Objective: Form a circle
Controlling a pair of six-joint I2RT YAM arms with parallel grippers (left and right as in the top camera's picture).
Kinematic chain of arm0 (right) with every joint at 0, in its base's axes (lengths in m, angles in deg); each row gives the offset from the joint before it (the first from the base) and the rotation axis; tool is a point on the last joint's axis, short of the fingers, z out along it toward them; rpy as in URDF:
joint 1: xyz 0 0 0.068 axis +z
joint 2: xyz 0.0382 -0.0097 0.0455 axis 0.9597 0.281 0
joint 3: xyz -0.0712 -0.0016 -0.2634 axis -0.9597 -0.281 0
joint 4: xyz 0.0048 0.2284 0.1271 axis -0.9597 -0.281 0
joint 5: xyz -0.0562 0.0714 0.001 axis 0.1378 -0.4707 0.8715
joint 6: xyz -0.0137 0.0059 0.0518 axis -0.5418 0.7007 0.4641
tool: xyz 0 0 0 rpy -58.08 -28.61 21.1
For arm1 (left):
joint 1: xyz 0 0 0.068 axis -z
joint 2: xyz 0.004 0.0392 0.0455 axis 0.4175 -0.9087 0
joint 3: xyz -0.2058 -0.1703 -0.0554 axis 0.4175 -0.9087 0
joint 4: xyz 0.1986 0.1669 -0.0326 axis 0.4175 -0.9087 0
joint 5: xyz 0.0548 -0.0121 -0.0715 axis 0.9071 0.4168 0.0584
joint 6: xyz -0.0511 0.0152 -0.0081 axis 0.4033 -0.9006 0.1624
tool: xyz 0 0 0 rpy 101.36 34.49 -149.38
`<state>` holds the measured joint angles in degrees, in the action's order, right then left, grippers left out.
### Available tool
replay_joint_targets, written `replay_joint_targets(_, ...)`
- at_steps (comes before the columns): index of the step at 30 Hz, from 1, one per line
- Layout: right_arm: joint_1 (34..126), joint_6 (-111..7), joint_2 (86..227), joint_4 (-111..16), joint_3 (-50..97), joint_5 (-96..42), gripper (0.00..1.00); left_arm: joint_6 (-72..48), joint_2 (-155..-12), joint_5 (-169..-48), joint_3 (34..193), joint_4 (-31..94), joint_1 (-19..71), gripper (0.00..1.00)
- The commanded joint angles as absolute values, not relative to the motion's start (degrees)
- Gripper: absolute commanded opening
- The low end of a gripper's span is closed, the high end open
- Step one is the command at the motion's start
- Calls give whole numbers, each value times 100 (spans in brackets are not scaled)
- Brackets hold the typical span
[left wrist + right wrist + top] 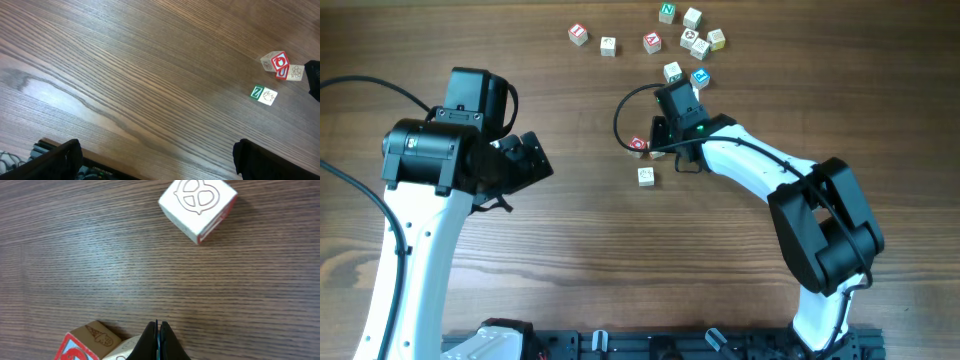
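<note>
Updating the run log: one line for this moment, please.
right gripper: shut, beside red-faced cube | left gripper: open, empty | cube cluster: loose, no circle yet

Between the left gripper and the right gripper the table lies bare but for a few cubes close to the right one, and the near strip is open wood too. Ahead of the left fingers nothing blocks the way until 3 cubes at far right. The right arm bars the right half. A scatter of cubes crowds the far edge (narrow gaps only). In the right wrist view, 1 cube stands well apart from 2 beside the closed tips.
</note>
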<state>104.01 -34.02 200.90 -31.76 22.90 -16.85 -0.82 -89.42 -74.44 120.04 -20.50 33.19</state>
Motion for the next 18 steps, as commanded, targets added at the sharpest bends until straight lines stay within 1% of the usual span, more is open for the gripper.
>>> replay_joint_targets(1,10396,-3163,20210,-3211,2264,-1462,5,14,-8905,-7348,12019,-2053,3319,100)
replay_joint_targets(18,10399,-2984,20210,-3622,2264,-1746,4,14,-8905,-7348,12019,-2053,3319,100)
